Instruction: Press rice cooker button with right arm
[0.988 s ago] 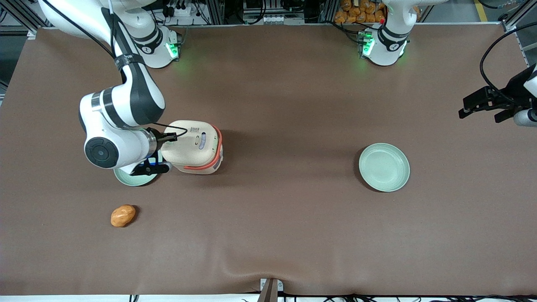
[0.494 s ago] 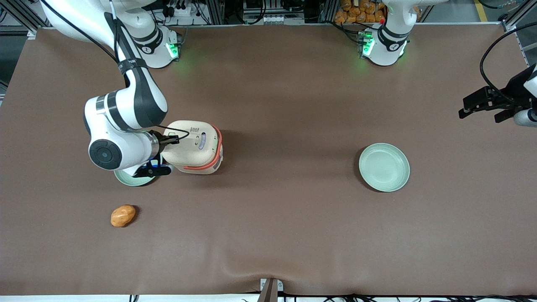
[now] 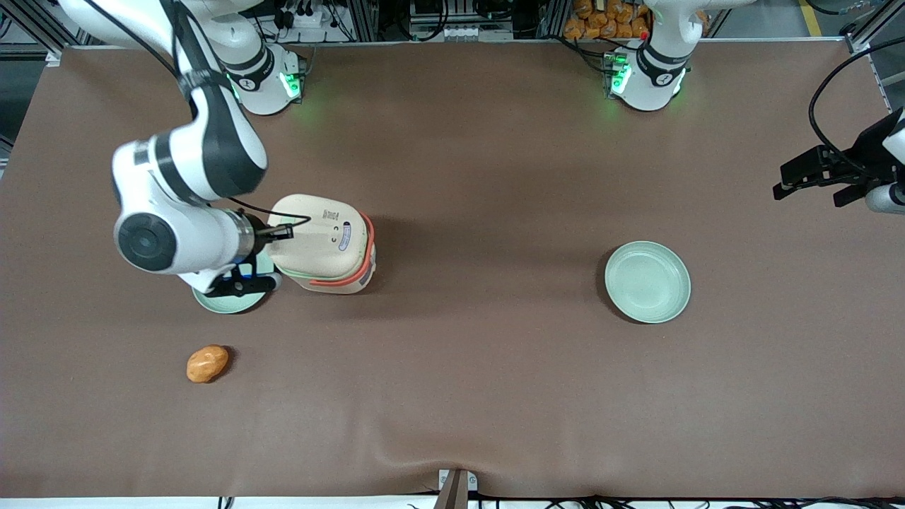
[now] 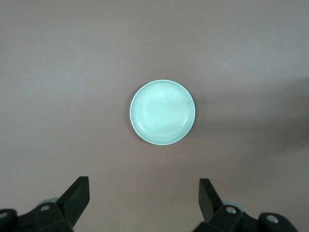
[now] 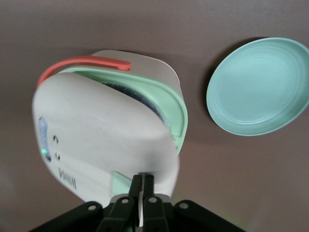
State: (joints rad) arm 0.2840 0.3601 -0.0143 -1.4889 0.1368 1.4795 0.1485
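The cream rice cooker [image 3: 332, 247] stands on the brown table. Its lid [image 3: 314, 233] is tilted up and partly open. In the right wrist view the lid [image 5: 96, 135] stands raised above the pale-green rim [image 5: 171, 104], and a sliver of the dark inner pot [image 5: 140, 99] shows, with the orange-red handle band [image 5: 82, 63] above. The pale-green button [image 5: 120, 182] sits at the lid's edge. My right arm's gripper [image 3: 278, 232] is at that edge beside the button, and in the right wrist view the gripper [image 5: 142, 177] has its fingers shut together, their tips against the lid.
A round pale-green plate [image 3: 226, 302] lies partly under my wrist beside the cooker and also shows in the right wrist view [image 5: 258, 87]. A second plate [image 3: 647, 281] lies toward the parked arm's end. An orange-brown bun [image 3: 207, 363] lies nearer the front camera.
The cooker's lid has tilted up and opened. My right arm's elbow and wrist have shifted toward the working arm's end of the table, with the gripper still at the lid's edge.
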